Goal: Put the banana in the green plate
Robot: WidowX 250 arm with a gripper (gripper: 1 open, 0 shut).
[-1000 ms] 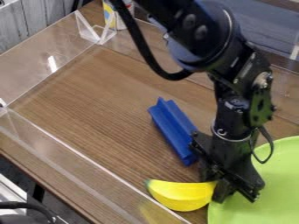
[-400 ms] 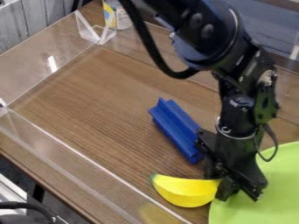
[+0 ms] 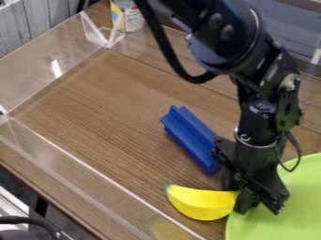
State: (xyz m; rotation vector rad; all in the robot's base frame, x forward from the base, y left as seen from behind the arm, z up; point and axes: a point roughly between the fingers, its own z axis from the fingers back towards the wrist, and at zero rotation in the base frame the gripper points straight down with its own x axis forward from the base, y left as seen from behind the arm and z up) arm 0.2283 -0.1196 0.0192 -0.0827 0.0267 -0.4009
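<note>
Where the frame's lower centre meets the wooden surface point(image 3: 100, 103): banana point(image 3: 201, 202), right end pinched in the closed, downward-pointing claw point(image 3: 249, 204). Green plate point(image 3: 305, 187) at lower right edge; blue block point(image 3: 191, 138) just above the banana.

I see the smooth bright-yellow toy banana point(image 3: 204, 202) has slid slightly rightward with my gripper point(image 3: 251, 204), nearer the lime-green round plate point(image 3: 305, 192).

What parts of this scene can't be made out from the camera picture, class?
- Banana: its right end is hidden behind the gripper, so the fingers' contact can't be seen.
- Green plate: mostly cut off by the right edge.
- Blue block: its near end is partly hidden by the gripper.
</note>
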